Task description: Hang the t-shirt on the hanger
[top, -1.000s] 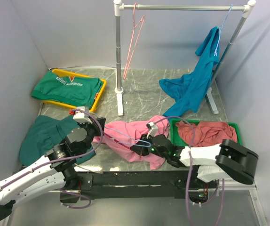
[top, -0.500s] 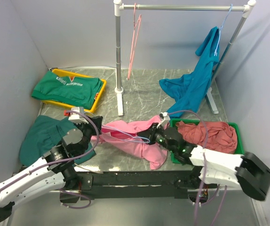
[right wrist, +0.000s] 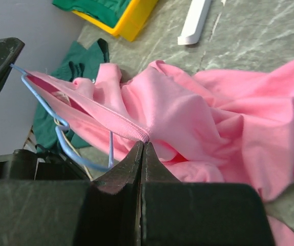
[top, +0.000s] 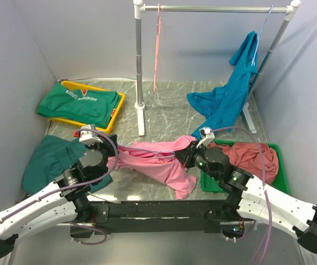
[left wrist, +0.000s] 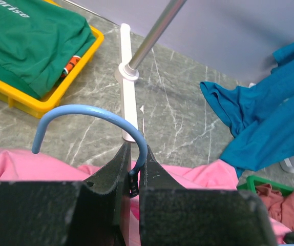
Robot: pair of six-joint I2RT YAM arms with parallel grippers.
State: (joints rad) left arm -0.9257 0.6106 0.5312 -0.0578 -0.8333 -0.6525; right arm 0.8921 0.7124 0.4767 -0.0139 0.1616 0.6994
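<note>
The bright pink t-shirt (top: 158,165) lies stretched between my two grippers on the table's near middle. My left gripper (top: 104,157) is shut on the neck of the light blue wire hanger (left wrist: 93,114), whose hook curves up past the fingertips in the left wrist view. The hanger's wire (top: 142,150) runs under the shirt's collar. My right gripper (top: 187,154) is shut on the ribbed collar of the t-shirt (right wrist: 137,134), pulling it taut over the hanger (right wrist: 60,134). The pink cloth also shows below the left jaws (left wrist: 29,164).
A clothes rail (top: 214,8) stands at the back with a pink wire hanger (top: 157,49) and a teal-blue shirt (top: 230,99) on it. A yellow tray (top: 114,113) holds a green shirt. A green bin (top: 277,165) holds a dusty-rose garment. A dark green garment (top: 51,157) lies at left.
My right gripper has moved right and back, pulling the shirt's collar along the hanger and stretching the cloth. My left gripper has shifted slightly back. The pink hanger on the rail has swung edge-on.
</note>
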